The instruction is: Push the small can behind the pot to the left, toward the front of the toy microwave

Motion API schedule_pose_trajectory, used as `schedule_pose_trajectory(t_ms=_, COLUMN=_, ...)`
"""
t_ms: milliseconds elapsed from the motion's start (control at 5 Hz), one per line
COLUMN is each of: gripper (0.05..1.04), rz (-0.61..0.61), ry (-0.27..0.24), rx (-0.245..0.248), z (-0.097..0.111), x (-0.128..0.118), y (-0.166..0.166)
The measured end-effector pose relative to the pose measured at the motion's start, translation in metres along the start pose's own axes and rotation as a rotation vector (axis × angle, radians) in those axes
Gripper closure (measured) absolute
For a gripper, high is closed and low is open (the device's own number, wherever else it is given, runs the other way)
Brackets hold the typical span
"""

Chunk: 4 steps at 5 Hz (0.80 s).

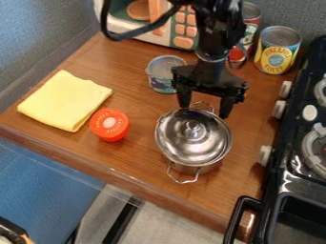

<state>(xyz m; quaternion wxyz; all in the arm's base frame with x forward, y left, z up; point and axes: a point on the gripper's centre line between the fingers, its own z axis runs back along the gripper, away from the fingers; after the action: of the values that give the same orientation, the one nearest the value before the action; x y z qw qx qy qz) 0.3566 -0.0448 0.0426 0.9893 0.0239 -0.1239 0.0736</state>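
My gripper hangs over the far side of a silver pot, its fingers spread wide with nothing seen between them but the pot's far handle and rim area below. A shiny metal lid with a round knob covers the pot. One wire handle of the pot points toward the counter's front edge, the other lies under the gripper. Left of the pot is a red-orange round container, and farther left lies a folded yellow cloth.
Behind the pot stand an open-looking tin can, a yellow-labelled can and another can. A toy microwave is at the back. The black stove with knobs borders the right side; the counter's front edge runs below.
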Motion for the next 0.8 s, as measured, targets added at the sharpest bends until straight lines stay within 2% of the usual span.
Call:
schedule_pose_trajectory(t_ms=400, gripper=0.083, rz=0.029, ry=-0.078, rx=0.021, z=-0.001, x=0.018, y=0.001)
schedule_pose_trajectory(t_ms=600, gripper=0.083, rz=0.035, ry=-0.142, rx=0.022, z=-0.001, x=0.030, y=0.010)
schedule_pose_trajectory(t_ms=800, gripper=0.083, rz=0.052, ry=-0.208, rx=-0.001, z=-0.010, x=0.031, y=0.015)
